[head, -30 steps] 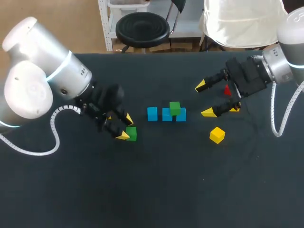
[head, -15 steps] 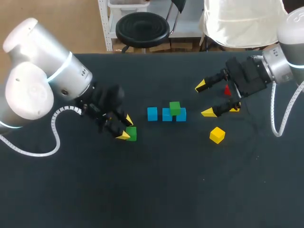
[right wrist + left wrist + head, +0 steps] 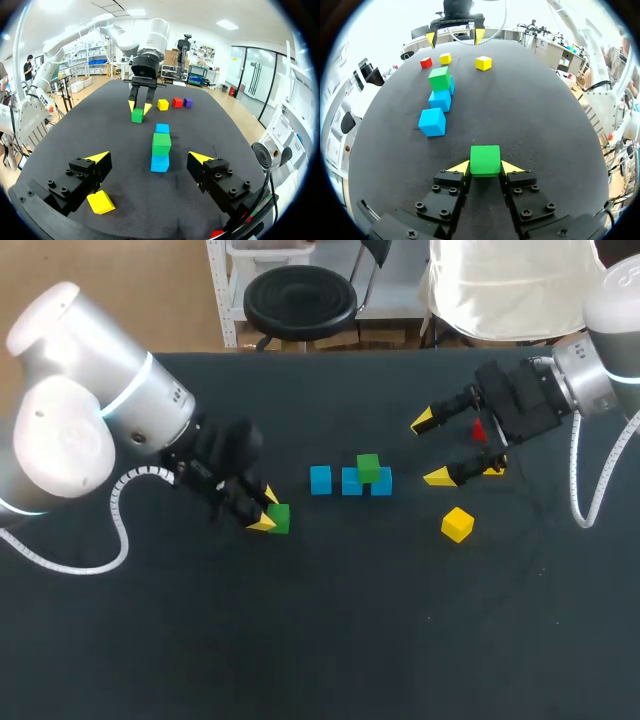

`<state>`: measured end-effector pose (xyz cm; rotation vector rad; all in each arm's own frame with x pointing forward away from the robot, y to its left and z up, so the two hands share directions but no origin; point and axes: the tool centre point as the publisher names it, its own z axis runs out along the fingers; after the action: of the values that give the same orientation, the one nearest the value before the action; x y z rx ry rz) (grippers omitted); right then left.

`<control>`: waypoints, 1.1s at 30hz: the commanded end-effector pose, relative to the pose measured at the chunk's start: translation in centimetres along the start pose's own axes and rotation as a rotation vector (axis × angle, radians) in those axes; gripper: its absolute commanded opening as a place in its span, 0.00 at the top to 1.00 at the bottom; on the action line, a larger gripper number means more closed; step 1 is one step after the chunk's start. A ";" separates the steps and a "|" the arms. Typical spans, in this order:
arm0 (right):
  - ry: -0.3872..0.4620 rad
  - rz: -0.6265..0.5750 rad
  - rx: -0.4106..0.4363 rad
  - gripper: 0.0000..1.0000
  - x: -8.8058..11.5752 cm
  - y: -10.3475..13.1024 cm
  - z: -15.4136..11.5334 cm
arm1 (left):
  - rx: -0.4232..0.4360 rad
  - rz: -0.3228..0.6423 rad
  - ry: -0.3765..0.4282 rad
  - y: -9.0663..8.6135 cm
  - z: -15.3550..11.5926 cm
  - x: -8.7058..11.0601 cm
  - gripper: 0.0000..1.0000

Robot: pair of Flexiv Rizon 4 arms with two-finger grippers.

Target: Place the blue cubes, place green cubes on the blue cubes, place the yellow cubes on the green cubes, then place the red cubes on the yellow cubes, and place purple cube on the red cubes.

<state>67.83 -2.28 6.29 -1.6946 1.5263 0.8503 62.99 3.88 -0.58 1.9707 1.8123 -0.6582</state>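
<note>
Pinching green cube between tips, seemingly: left claw | right claw spread wide

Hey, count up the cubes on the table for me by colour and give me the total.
blue cubes: 3
green cubes: 2
yellow cubes: 3
red cubes: 2
purple cube: 1
Total: 11

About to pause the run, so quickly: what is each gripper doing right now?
Left gripper: closed on a green cube.
Right gripper: open, holding nothing.
</note>
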 end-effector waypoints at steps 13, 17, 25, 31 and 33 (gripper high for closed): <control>-0.001 -0.001 0.001 0.00 0.0 0.0 0.0 | -0.080 -0.086 0.007 0.1 -1.8 -1.4 1.00; -0.001 -0.001 0.001 0.00 0.0 0.0 0.0 | -0.093 -0.082 0.003 0.3 -2.3 -2.1 1.00; -0.001 -0.001 0.001 0.00 0.0 0.0 0.0 | -0.115 -0.037 -0.010 0.9 -2.8 -4.3 1.00; -0.001 -0.001 0.001 0.00 0.0 0.0 0.0 | -0.119 0.003 -0.022 1.3 -3.2 -5.7 1.00; -0.001 -0.001 0.001 0.00 0.0 0.0 0.0 | -0.120 0.006 -0.020 1.3 -3.3 -5.8 1.00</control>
<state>67.83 -2.28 6.29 -1.6946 1.5263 0.8504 64.04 0.80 5.29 1.8800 1.7919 -0.5465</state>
